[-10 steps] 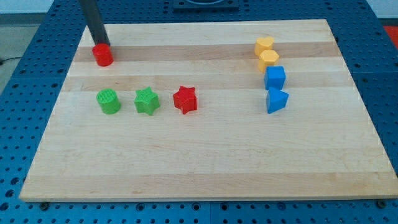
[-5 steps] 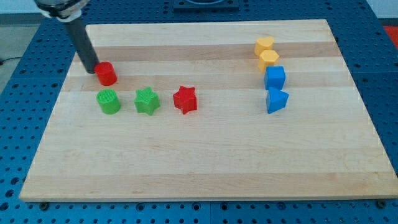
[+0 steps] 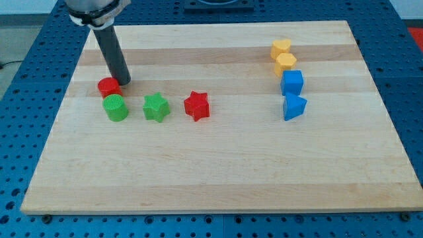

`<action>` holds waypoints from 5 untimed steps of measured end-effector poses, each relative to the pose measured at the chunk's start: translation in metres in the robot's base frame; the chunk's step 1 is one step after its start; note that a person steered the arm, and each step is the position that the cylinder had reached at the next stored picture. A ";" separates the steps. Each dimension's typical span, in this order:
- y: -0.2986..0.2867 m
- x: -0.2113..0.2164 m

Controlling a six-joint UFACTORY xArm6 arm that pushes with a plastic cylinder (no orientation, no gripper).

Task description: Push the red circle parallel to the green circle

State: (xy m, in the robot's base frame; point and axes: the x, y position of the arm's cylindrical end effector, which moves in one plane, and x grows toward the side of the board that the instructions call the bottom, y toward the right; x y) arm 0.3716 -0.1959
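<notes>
The red circle (image 3: 108,86) lies on the wooden board (image 3: 218,165) at the view's left, touching or nearly touching the top of the green circle (image 3: 115,107). My tip (image 3: 123,82) rests just to the right of the red circle, against its right side, and above the green circle. The dark rod rises up and to the left from the tip.
A green star (image 3: 156,107) and a red star (image 3: 196,105) stand in a row to the right of the green circle. At the view's right, two yellow blocks (image 3: 283,55) sit above a blue cube (image 3: 291,83) and a blue block (image 3: 294,106).
The red circle has been pushed down the board from near the top left to just above the green circle. My tip moved from its left side to its right side.
</notes>
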 end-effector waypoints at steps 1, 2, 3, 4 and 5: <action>0.002 0.014; 0.005 0.021; -0.008 0.025; -0.026 0.029; -0.042 0.033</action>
